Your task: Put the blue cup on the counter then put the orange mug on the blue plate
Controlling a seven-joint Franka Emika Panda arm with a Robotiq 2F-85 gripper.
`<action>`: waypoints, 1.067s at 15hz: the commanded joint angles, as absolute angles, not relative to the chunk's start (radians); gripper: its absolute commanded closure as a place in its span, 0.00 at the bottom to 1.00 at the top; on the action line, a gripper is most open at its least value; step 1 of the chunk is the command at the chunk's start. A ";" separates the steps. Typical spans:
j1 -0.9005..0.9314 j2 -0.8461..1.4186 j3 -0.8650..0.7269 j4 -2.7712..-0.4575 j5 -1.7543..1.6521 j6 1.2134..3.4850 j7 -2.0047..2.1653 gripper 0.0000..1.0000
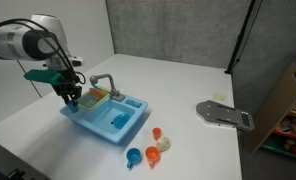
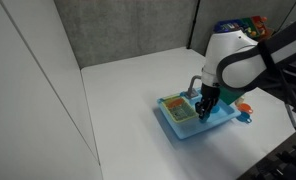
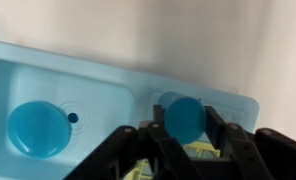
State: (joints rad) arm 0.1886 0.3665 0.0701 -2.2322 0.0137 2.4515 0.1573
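Plastic, glossy and bright blue, the blue cup (image 3: 181, 112) sits pinched between the 2 black fingers (image 3: 224, 138) of the gripper (image 1: 70, 97), which are drawn in narrow against its round wall. We look down on it in the wrist view. It is over the side compartment of the light-blue toy sink (image 3: 108, 78), beside a yellow-green piece (image 3: 204, 150); we cannot tell whether it is already clear of it. We judge that carrying it out to the counter (image 1: 188, 65) is the step in hand. A grip across the round wall suits a smooth, light shell, though such a shell could slip.

At 9 o'clock of the cup, in the basin, lies a flat, saturated-blue disc with a shallow rim, which we take for the blue plate (image 3: 38, 128); moulded walls hem it in. On the matte white counter, at 4 o'clock of the sink in an exterior view, stand small toys. We read 1 as the orange mug (image 1: 151, 153), beside a small blue piece (image 1: 134, 155). Another orange piece (image 1: 155, 132) stands with a cream one (image 1: 165, 143).
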 commanded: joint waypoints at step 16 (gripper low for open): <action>0.134 0.382 0.123 -2.257 0.070 2.551 0.040 0.81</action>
State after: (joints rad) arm 0.1540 0.3777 0.1071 -2.2554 0.0498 2.5316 0.0711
